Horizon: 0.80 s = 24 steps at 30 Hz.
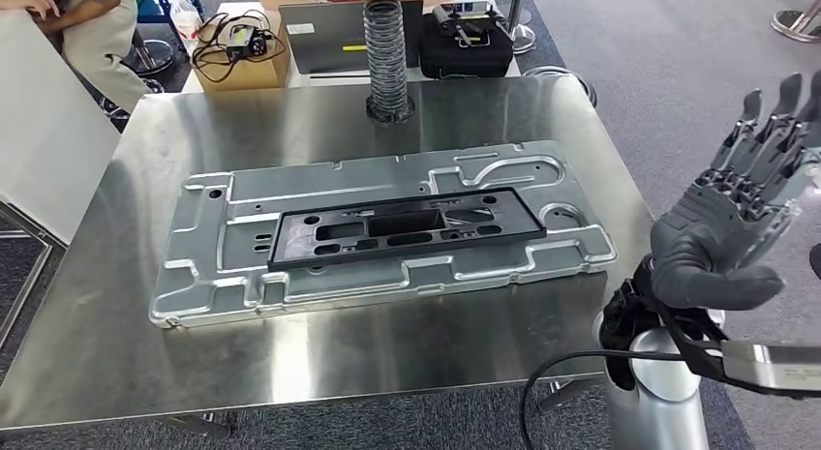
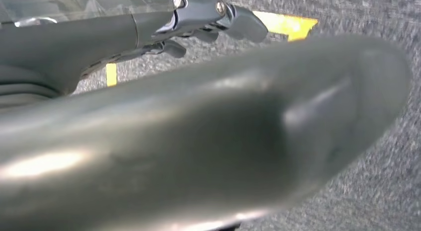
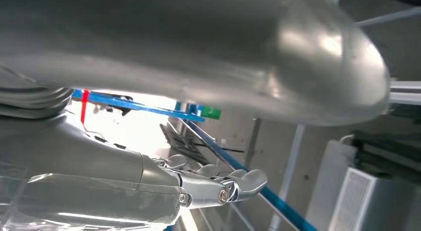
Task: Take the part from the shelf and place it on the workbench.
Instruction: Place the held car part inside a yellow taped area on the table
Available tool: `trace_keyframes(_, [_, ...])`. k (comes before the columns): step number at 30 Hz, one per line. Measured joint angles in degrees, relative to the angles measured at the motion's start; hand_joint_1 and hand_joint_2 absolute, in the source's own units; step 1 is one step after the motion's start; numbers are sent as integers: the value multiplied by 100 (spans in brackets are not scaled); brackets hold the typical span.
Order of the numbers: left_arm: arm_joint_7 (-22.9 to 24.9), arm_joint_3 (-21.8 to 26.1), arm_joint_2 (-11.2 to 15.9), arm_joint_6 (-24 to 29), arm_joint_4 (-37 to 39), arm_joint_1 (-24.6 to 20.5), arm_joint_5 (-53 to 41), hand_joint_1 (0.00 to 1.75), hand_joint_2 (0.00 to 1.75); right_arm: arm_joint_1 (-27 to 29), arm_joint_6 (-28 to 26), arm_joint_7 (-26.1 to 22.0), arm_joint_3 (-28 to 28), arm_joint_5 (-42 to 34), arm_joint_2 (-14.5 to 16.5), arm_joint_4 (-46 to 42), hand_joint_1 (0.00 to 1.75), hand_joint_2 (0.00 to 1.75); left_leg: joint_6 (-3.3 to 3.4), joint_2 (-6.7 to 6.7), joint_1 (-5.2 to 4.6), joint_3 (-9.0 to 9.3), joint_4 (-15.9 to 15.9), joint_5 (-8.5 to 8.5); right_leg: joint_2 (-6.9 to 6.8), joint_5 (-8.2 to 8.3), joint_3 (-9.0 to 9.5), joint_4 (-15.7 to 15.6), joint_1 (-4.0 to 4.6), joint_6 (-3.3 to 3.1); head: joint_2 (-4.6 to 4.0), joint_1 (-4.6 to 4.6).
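While black part [image 1: 405, 227] lies flat on silver plate [image 1: 242, 276] atop workbench [image 1: 116, 353], you see right hand [image 1: 741, 218] raised beside table edge, fingers apart, empty; left hand [image 2: 198, 136] fingers: cannot tell.

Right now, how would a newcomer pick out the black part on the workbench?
Find the shiny steel workbench. A large silver stamped metal panel lies flat on it. The long black rectangular plastic frame with cut-outs rests on that panel, the sole dark piece there.
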Motion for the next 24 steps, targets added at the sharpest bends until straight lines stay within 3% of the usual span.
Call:
trace_keyframes(1, [-1, 11, -6, 0, 0, -10, -1, 0, 0, 35, -3, 0, -16, 1, -35, -56, 0, 0, 53, 11, 4, -34, -23, 45, 2, -193, -84, 214, -6, 13, 0, 2])
trace_keyframes(3, [-3, 30, -16, -14, 0, -26, -4, 0, 0, 97, -29, 0, -47, -8, -106, -129, 0, 0, 112, 26, -22, -133, -25, 123, 3, -701, -345, 953, -13, 24, 0, 4])
trace_keyframes(4, [-4, 39, -17, -25, 0, -28, -6, 0, 0, 135, -77, 0, -62, -14, -152, -144, 0, 0, 123, 29, -39, -189, -21, 163, 3, -878, -450, 1311, -13, 31, 0, 4])
trace_keyframes(5, [-5, 48, -18, -35, 0, -28, -7, 0, 0, 183, -169, 0, -70, -21, -214, -150, 0, 0, 130, 30, -56, -247, -17, 206, 3, -950, -481, 1526, -13, 33, 0, 3])
trace_keyframes(6, [-5, 54, -19, -41, 0, -27, -8, 0, 0, 241, -298, 0, -74, -25, -293, -149, 0, 0, 132, 27, -71, -306, -12, 249, 3, -902, -403, 1523, -13, 25, 0, 3])
trace_keyframes(7, [-3, 60, -20, -42, 0, -25, -8, 0, 0, 308, -440, 0, -75, -26, -382, -149, 0, 0, 129, 21, -83, -367, -3, 293, 3, -765, -211, 1297, -10, 8, 0, 3])
trace_keyframes(8, [3, 64, -21, -45, 0, -25, -17, 0, 0, 383, -576, 0, -74, -26, -472, -149, 0, 0, 120, 14, -91, -422, 12, 336, 3, -610, 73, 902, -4, -20, 0, 4])
trace_keyframes(10, [19, 80, -27, -57, 0, -20, -54, 0, 0, 576, -788, 2, -72, -46, -623, -151, 0, 0, 79, -3, -109, -506, 41, 411, -2, -466, 600, 95, 37, -68, 0, -3])
trace_keyframes(12, [25, 114, -29, -63, 0, -12, -95, 0, 0, 812, -944, 7, -69, -76, -739, -159, 0, 0, 18, -12, -109, -535, 47, 488, -3, -465, 762, -218, 79, -98, 1, 13])
trace_keyframes(14, [12, 149, -21, -60, -1, 0, -108, 0, 0, 1002, -1020, 11, -67, -86, -811, -164, 0, 0, -46, -15, -102, -548, 29, 571, -4, -377, 696, -221, 71, -146, 1, 46])
trace_keyframes(15, [0, 163, -18, -61, -1, 7, -109, 0, 0, 1090, -1031, 13, -68, -91, -827, -165, 0, 0, -78, -15, -98, -575, 59, 520, -12, -315, 651, -225, 57, -178, 1, 56])
trace_keyframes(16, [-15, 176, -15, -63, -2, 15, -109, 0, 0, 1192, -1028, 14, -69, -102, -830, -165, 0, 0, -113, -15, -91, -621, 173, 357, -25, -248, 595, -238, 42, -213, 0, 56])
trace_keyframes(17, [-28, 186, -12, -65, -2, 22, -109, 0, 0, 1303, -1024, 15, -72, -117, -830, -166, 0, 0, -146, -13, -78, -690, 400, 91, -41, -179, 525, -248, 29, -241, 0, 55])
trace_keyframes(19, [-38, 198, -12, -66, -2, 29, -108, 0, 0, 1491, -1032, 17, -77, -146, -834, -166, 0, 0, -213, -11, -56, -841, 1132, -525, -55, -52, 358, -240, 32, -266, 0, 49])
trace_keyframes(20, [-38, 200, -10, -66, -2, 28, -109, 0, 0, 1566, -1041, 17, -78, -151, -837, -166, 0, 0, -237, -11, -48, -872, 1470, -687, -58, 10, 269, -232, 32, -262, 0, 46])
trace_keyframes(21, [-37, 201, -8, -66, -2, 27, -111, 0, 0, 1635, -1045, 21, -80, -162, -840, -166, 0, 0, -252, -11, -40, -826, 1669, -707, -60, 73, 176, -219, 32, -253, 0, 47])
trace_keyframes(22, [-34, 201, -6, -69, -2, 27, -119, 0, 0, 1694, -1035, 29, -86, -189, -847, -166, 0, 0, -257, -11, -33, -689, 1671, -607, -62, 128, 89, -203, 31, -242, 0, 46])
trace_keyframes(24, [-27, 201, -2, -72, -2, 19, -142, 0, 0, 1796, -938, 38, -130, -270, -858, -166, 0, 0, -240, -11, -25, -130, 1101, -355, -62, 228, -62, -165, 27, -209, 0, 45])
